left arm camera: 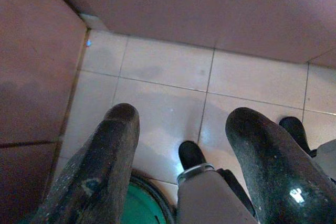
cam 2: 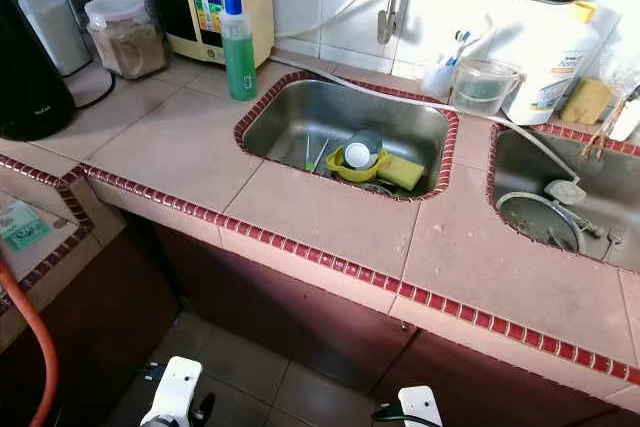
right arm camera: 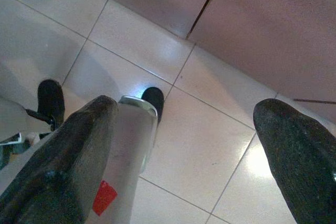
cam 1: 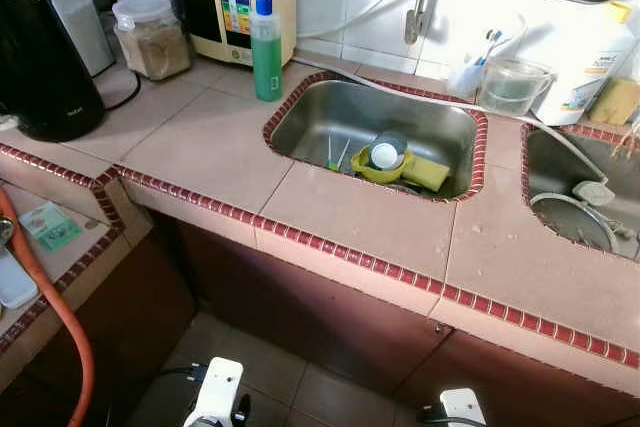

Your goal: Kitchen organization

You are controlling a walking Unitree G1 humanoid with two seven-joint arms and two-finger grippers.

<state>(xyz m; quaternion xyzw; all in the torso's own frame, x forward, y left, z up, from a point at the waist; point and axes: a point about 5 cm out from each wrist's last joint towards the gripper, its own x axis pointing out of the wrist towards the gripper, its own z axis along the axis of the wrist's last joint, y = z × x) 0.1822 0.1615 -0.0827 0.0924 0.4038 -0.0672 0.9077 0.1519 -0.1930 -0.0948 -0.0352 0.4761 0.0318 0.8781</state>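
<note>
Steel sink (cam 1: 300,122) holds yellow bowl (cam 1: 378,169), sponge (cam 1: 427,173). Green bottle (cam 1: 266,47) beside it. Left gripper (left arm camera: 181,129), right gripper (right arm camera: 184,129) both hang over floor tiles (left arm camera: 163,77), fingers spread, empty.

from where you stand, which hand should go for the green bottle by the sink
Left, probably. The green bottle stands on the counter off the sink's left corner, on the left hand's side. Both hands hang open over the floor, so the right hand would cross over.
</note>
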